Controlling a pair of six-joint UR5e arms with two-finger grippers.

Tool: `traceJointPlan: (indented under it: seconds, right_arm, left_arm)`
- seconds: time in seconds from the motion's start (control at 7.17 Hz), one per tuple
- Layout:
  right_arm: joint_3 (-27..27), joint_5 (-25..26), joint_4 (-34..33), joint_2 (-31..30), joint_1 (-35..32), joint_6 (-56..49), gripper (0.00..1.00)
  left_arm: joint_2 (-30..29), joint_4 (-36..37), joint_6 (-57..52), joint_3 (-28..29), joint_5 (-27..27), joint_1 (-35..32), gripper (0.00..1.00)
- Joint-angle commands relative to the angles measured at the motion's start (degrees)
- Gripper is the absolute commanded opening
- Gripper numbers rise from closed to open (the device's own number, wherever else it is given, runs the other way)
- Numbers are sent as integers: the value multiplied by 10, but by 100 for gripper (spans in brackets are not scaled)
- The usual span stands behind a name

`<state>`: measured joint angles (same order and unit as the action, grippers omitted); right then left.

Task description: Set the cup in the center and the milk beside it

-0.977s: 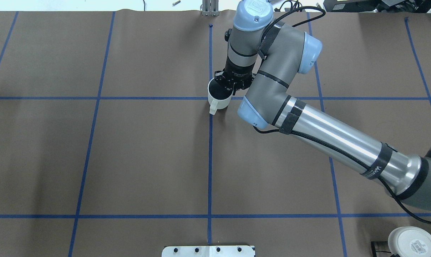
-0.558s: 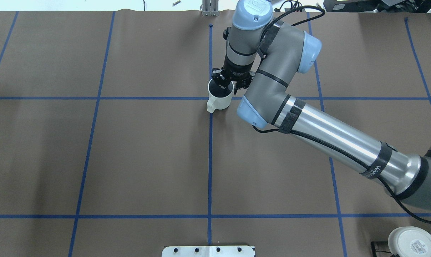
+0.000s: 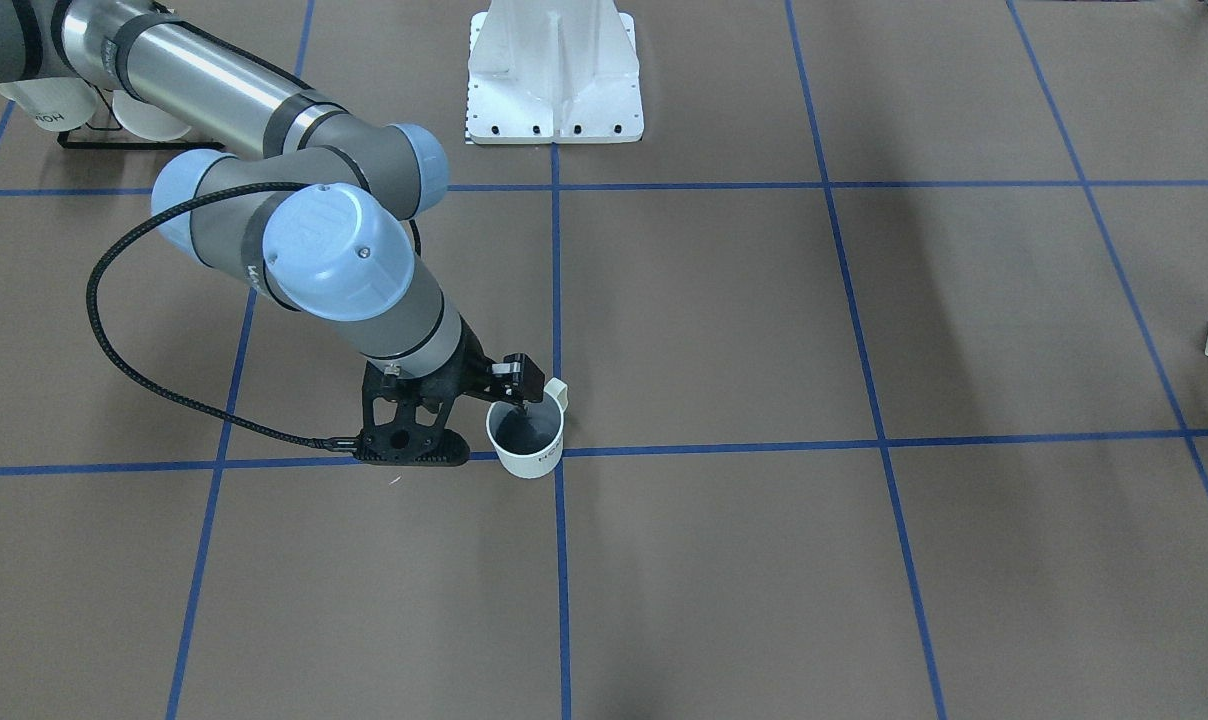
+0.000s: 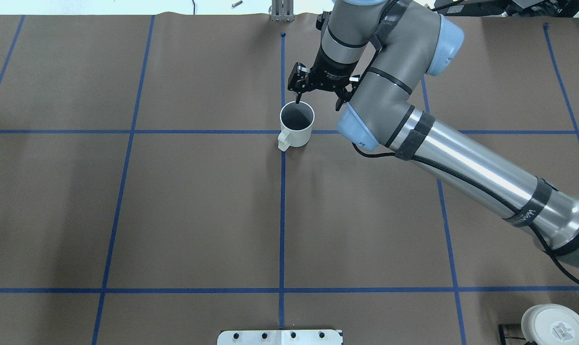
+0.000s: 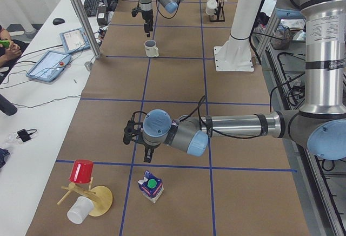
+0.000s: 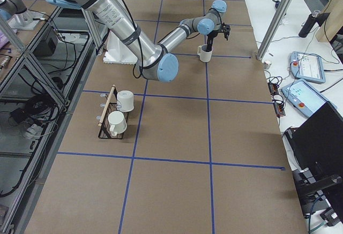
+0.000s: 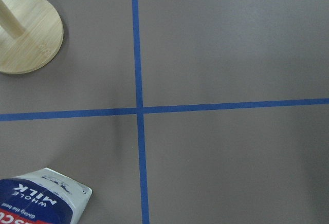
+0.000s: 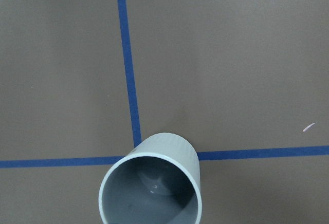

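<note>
The white cup (image 4: pixel 296 125) stands upright on the center tape crossing (image 4: pixel 272 132), its handle toward the robot. It also shows in the front view (image 3: pixel 527 442) and at the bottom of the right wrist view (image 8: pixel 151 185). My right gripper (image 4: pixel 318 101) is open and empty, just above and beyond the cup's far rim. The milk (image 5: pixel 150 187) stands far off at the left end of the table, and its corner shows in the left wrist view (image 7: pixel 43 197). My left gripper (image 5: pixel 138 141) hovers beside it; I cannot tell whether it is open or shut.
A wooden mug tree (image 5: pixel 86 195) with a red cup and a white cup stands next to the milk. A wire rack with two other white mugs (image 6: pixel 118 115) sits at the right end. The white base plate (image 3: pixel 554 80) is at the robot's edge.
My right gripper has let go of the cup's rim, opened, risen and drawn back toward the far side. The cup has stayed on the crossing.
</note>
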<state>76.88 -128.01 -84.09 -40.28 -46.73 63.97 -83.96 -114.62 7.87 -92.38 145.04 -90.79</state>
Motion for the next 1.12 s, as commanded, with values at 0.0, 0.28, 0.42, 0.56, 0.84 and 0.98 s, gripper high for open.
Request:
traceJointPlan:
  seconds: [0.0,0.28,0.42,0.56,0.84,0.98]
  right_arm:
    - [33,-8,2,-42,-13,-8,100]
    - [56,-8,2,-67,-18,-9,100]
    - [56,-8,2,-72,-18,-9,100]
    - [55,-7,4,-73,-18,-8,100]
    - [56,-8,5,-75,-18,-8,100]
    - [56,-8,5,-77,-18,-8,100]
  left_arm:
    - [2,38,-125,1,8,-30,99]
    - [-1,138,-326,-2,-53,-88,99]
    - [-8,156,-389,1,-102,-102,99]
    - [-8,156,-396,4,-109,-101,99]
    - [-8,148,-388,37,-107,-98,99]
    - [-16,147,-387,54,-106,-96,99]
